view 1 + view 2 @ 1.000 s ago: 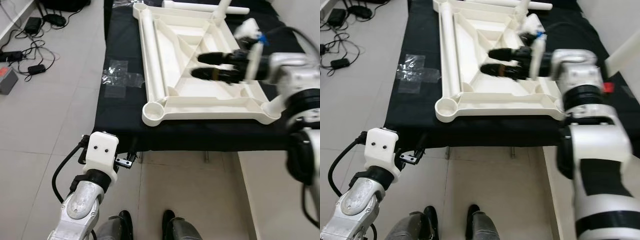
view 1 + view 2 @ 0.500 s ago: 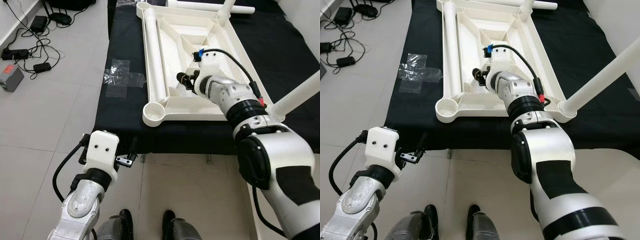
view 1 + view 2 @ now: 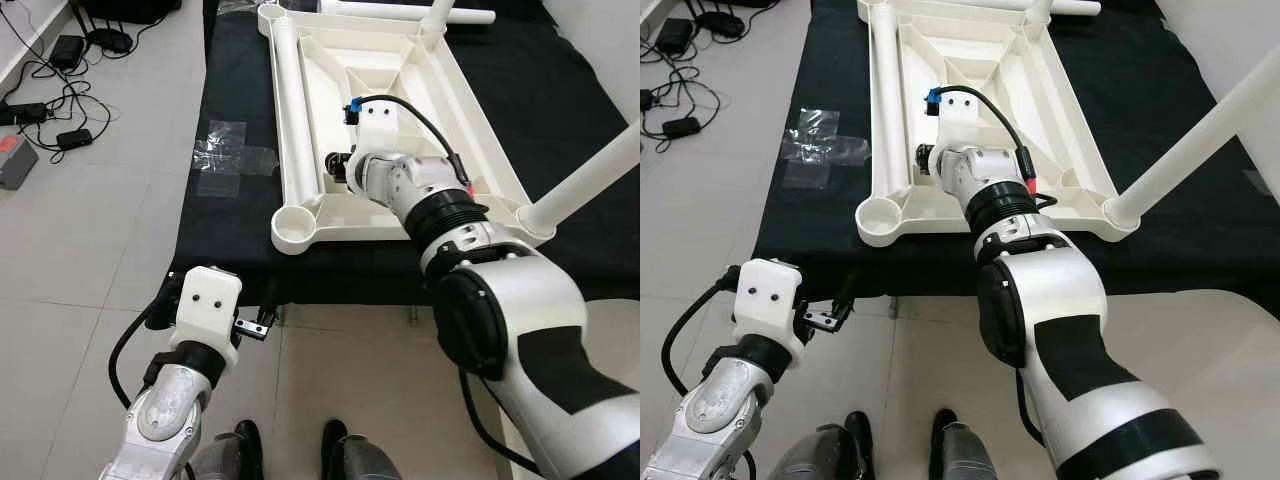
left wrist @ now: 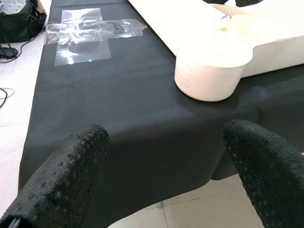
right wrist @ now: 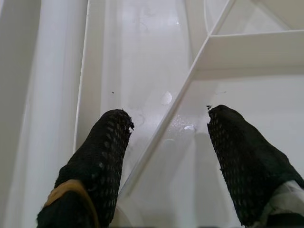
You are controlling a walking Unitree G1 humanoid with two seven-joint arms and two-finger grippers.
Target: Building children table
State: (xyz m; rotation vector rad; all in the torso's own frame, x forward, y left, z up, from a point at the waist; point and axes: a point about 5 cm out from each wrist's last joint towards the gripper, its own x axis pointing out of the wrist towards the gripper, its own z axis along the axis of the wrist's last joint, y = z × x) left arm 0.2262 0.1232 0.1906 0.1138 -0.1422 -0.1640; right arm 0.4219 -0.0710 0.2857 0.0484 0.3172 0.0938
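white plastic table top (image 3: 400, 110) lay upside down on the black-covered desk (image 3: 230, 230), upper centre of the left eye view. underside was ribbed, with diagonal webs, a long tube along its left side and a round socket (image 3: 296, 228) at the near left corner. one white leg (image 3: 585, 185) stood fitted at the near right corner. right pincer (image 5: 166, 137) was spread, straddling a diagonal rib inside the tray. left pincer (image 4: 161, 161) was spread, low before the desk edge, facing the socket. clear plastic wrap (image 3: 230, 160) lay left of the top.
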